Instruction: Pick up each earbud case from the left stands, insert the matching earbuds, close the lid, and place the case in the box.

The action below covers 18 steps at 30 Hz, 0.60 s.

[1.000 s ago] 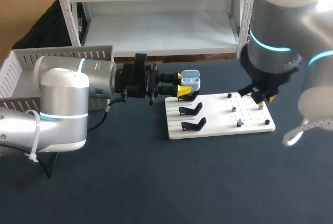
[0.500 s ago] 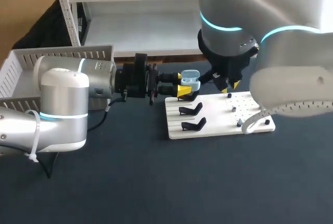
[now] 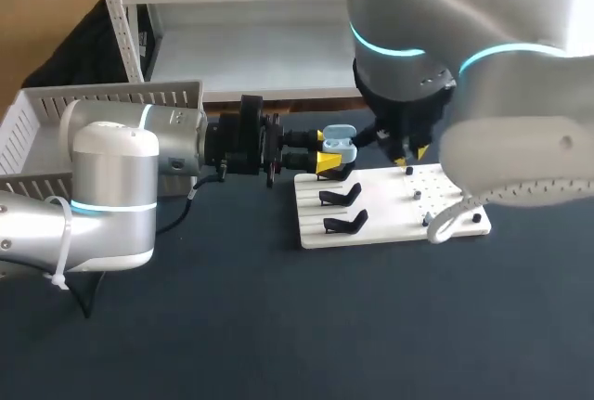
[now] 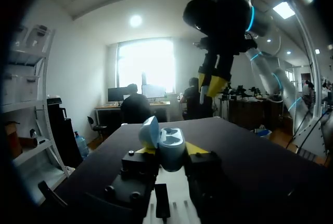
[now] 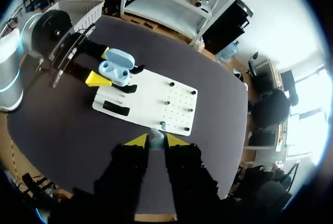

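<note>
The left gripper (image 3: pixel 327 152) is clasping an open pale-blue earbud case (image 3: pixel 340 141) at the white board's (image 3: pixel 380 222) edge; the right gripper (image 5: pixel 156 141) is pinching an earbud (image 5: pixel 156 135) above the board.

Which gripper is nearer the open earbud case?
Left. The left gripper is shut on the earbud case; the right gripper, shut on an earbud, hangs close by, apart.
</note>
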### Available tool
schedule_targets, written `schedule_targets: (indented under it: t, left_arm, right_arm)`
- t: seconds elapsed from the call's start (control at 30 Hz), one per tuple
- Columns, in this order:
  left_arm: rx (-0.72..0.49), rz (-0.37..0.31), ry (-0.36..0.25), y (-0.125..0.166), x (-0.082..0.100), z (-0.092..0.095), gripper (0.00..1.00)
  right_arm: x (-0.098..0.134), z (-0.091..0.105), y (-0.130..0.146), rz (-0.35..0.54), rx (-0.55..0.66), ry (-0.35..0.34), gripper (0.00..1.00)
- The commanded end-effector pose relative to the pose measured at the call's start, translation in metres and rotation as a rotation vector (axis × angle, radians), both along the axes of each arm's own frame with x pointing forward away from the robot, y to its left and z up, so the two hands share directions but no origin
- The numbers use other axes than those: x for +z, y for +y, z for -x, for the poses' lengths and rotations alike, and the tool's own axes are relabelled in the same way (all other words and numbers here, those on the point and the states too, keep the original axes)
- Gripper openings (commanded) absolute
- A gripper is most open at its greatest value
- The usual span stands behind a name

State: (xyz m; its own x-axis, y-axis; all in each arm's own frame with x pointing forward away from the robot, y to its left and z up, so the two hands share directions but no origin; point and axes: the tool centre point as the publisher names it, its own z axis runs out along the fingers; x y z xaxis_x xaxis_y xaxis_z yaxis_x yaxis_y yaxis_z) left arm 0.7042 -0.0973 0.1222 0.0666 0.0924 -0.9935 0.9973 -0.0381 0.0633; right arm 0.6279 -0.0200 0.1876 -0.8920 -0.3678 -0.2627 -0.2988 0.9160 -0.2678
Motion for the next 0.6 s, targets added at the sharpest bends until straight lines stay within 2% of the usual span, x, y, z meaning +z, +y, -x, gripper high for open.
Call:
schedule_targets:
  t: [0.03, 0.07, 0.1, 0.13, 0.2, 0.4, 0.6]
  left_arm:
    - [-0.002, 0.003, -0.002, 0.0, -0.001, -0.001, 0.0]
    - [-0.002, 0.003, -0.002, 0.0, -0.001, -0.001, 0.0]
    - [-0.002, 0.003, -0.002, 0.0, -0.001, -0.001, 0.0]
    - [-0.002, 0.003, -0.002, 0.0, -0.001, -0.001, 0.0]
    - [-0.002, 0.003, -0.002, 0.0, -0.001, -0.001, 0.0]
    - [-0.002, 0.003, -0.002, 0.0, -0.001, -0.001, 0.0]
    - [-0.002, 0.003, -0.002, 0.0, -0.001, -0.001, 0.0]
  right_arm:
    - [0.013, -0.013, 0.022, 0.029, -0.263, 0.045, 0.0]
    - [0.014, -0.015, 0.024, 0.047, -0.311, 0.055, 0.0]
    - [0.016, -0.017, 0.027, 0.016, -0.366, 0.064, 0.0]
    - [0.018, -0.018, 0.032, -0.005, -0.391, 0.078, 0.0]
    - [0.019, -0.019, 0.036, 0.008, -0.427, 0.081, 0.0]
    - [0.007, -0.024, 0.042, -0.035, -0.502, 0.191, 0.0]
    - [0.0, -0.024, 0.034, -0.046, -0.495, 0.205, 0.0]
